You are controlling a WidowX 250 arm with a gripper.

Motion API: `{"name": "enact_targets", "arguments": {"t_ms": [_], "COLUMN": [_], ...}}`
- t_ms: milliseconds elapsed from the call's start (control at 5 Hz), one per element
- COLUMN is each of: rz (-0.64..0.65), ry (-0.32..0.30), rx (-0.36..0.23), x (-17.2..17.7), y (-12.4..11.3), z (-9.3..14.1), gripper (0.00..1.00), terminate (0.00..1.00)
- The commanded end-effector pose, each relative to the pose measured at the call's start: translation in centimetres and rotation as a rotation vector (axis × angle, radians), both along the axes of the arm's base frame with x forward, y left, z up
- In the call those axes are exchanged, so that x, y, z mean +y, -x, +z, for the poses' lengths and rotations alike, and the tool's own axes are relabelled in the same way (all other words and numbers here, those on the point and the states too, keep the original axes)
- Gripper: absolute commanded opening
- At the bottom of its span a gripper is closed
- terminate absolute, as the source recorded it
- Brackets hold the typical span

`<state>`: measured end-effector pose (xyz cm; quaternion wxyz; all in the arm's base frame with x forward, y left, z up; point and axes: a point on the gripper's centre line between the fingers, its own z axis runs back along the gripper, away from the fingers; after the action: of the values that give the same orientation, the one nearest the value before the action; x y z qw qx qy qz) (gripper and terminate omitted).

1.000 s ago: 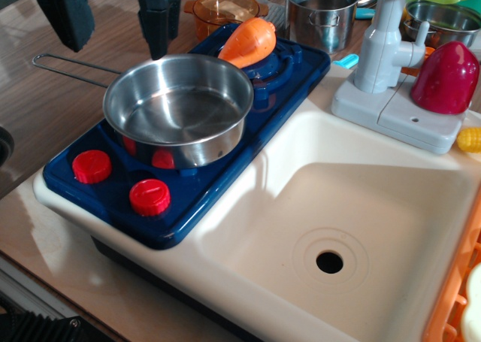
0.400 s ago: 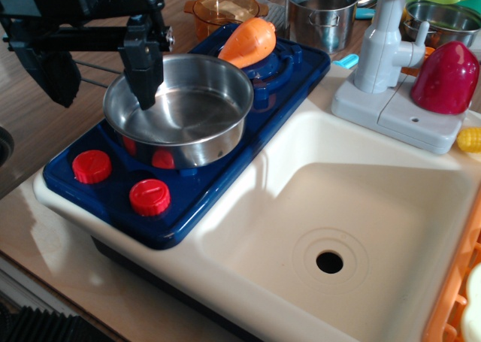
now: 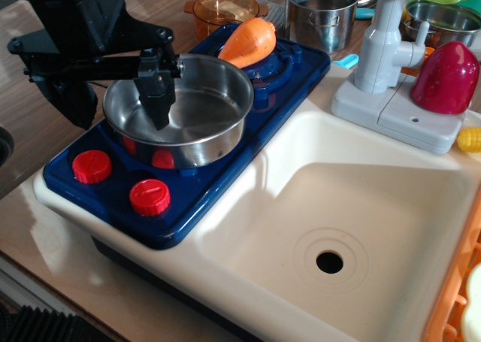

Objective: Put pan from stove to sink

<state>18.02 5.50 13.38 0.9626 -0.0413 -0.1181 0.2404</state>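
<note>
The shiny steel pan (image 3: 192,113) sits on the front burner of the dark blue stove (image 3: 113,186). Its wire handle is hidden behind my arm. My black gripper (image 3: 120,119) is open and lowered over the pan's left rim. One finger (image 3: 159,98) is inside the pan and the other finger (image 3: 71,105) is outside it on the left. The jaws stand apart from the rim. The cream sink (image 3: 361,199) with its round drain hole (image 3: 329,261) lies to the right of the stove and holds nothing.
An orange toy vegetable (image 3: 249,41) lies on the rear burner. A taller steel pot (image 3: 322,11) and an amber pot (image 3: 224,10) stand behind the stove. The grey-white faucet (image 3: 383,45), a red object (image 3: 447,79) and a steel bowl (image 3: 443,19) are behind the sink.
My gripper has come down to straddle the pan's left rim. The pan has not moved.
</note>
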Motion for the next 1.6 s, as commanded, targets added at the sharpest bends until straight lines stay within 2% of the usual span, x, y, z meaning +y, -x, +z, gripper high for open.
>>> {"name": "enact_targets", "arguments": {"t_ms": [0, 400, 600, 800, 1000, 1200, 1400], "rz": [0.023, 0.026, 0.027, 0.020, 0.041, 0.070, 0.073], "ry": [-0.029, -0.023, -0.041, -0.081, -0.099, -0.123, -0.158], "rx": [-0.024, -0.015, -0.023, -0.048, -0.047, -0.047, -0.080], "x": [-0.1, -0.4, -1.2, -3.0, -5.1, -6.8, -7.9], "y": [-0.3, -0.4, -0.3, -0.2, -0.2, -0.1, -0.1], "z": [0.1, 0.3, 0.8, 2.1, 3.6, 4.2, 4.0], "gripper": [0.00, 0.00, 0.00, 0.00, 0.00, 0.00, 0.00], "terminate": [0.00, 0.00, 0.00, 0.00, 0.00, 0.00, 0.00]}}
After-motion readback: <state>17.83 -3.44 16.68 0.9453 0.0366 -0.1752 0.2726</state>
